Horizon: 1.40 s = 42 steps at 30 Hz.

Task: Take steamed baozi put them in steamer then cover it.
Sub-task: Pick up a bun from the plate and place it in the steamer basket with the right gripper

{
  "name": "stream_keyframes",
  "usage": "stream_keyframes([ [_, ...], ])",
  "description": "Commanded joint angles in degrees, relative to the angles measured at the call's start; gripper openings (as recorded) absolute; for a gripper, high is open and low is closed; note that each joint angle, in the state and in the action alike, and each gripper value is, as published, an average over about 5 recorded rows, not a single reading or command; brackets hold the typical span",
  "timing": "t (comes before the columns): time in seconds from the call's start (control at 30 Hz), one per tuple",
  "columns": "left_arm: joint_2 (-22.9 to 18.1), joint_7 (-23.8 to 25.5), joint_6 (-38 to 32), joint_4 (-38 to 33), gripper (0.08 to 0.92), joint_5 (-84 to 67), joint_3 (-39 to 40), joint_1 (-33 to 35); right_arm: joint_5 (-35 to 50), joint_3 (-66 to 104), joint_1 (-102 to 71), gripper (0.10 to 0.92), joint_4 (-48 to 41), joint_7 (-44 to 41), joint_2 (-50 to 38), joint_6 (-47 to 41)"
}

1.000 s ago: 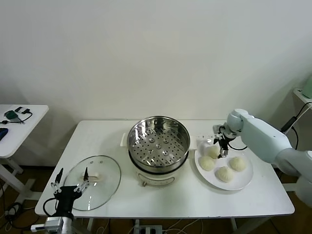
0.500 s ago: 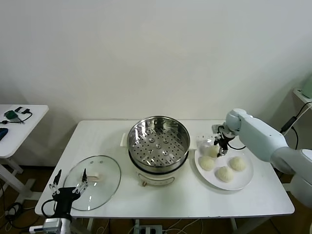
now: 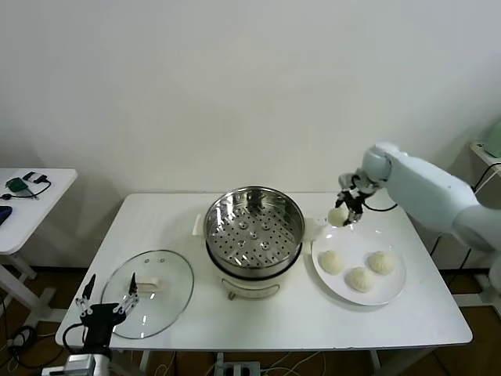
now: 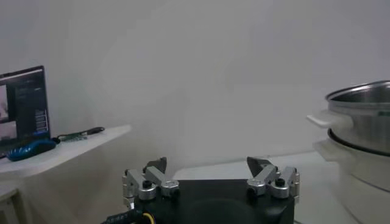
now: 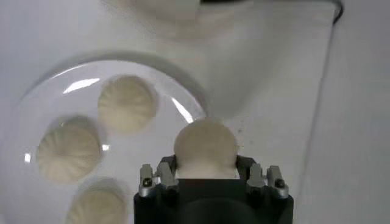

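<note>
On the white rectangular worktop [image 3: 391, 325], the round shiny stainless-steel steamer [image 3: 254, 227] sits near the middle on its white pot base, its open mouth facing up and its perforated floor bare. The round clear glass cover [image 3: 149, 292] lies flat toward the robot's left, its white oblong handle running roughly across the worktop. Three round cream-white steamed baozi [image 3: 359, 278] rest on the flat white plate [image 3: 391, 294] just beside the steamer on the robot's right. The right hand [image 3: 347, 210] hangs above the plate's far edge, its fingers clenched on a fourth cream-white baozi [image 3: 337, 216], which is clear of the plate. The right wrist view shows that bun [image 5: 205, 147] pinched between the two fingers [image 5: 167, 171], with the plate [image 5: 36, 109] and its three buns below, a detail the head view only hints at. The left hand [image 3: 104, 296] is held well above the worktop's near left corner beside the cover; the left wrist view shows its fingers [image 4: 152, 176] spread wide with nothing between them, and the steamer's side [image 4: 362, 128] beyond.
</note>
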Motion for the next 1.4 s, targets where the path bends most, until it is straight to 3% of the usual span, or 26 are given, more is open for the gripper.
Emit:
stream_keyframes([
  [0.03, 0.2, 0.0, 0.0, -0.3, 0.823, -0.2, 0.2, 0.5, 2.8, -12.2, 19.4, 0.645, 6.0, -2.6, 5.7, 14.0],
  [0.4, 0.1, 0.0, 0.2, -0.9, 0.823, -0.3, 1.1, 1.3, -8.5, -9.5, 18.1, 0.645, 10.9, -2.0, 17.2, 23.8],
  [0.63, 0.3, 0.0, 0.4, -0.9, 0.823, -0.2, 1.4, 1.6, -18.2, -8.0, 10.7, 0.647, 9.4, 0.3, 22.6, 27.8],
  [0.87, 0.5, -0.1, 0.3, -1.1, 0.823, -0.2, 1.9, 2.5, -28.2, -6.6, 3.3, 0.653, 8.3, 2.3, 23.7, 30.7],
  [1.4, 0.2, -0.7, 0.4, -0.9, 0.823, -0.8, 2.1, 2.8, -34.6, -3.4, -3.5, 0.654, 6.7, 3.7, 24.0, 30.3],
])
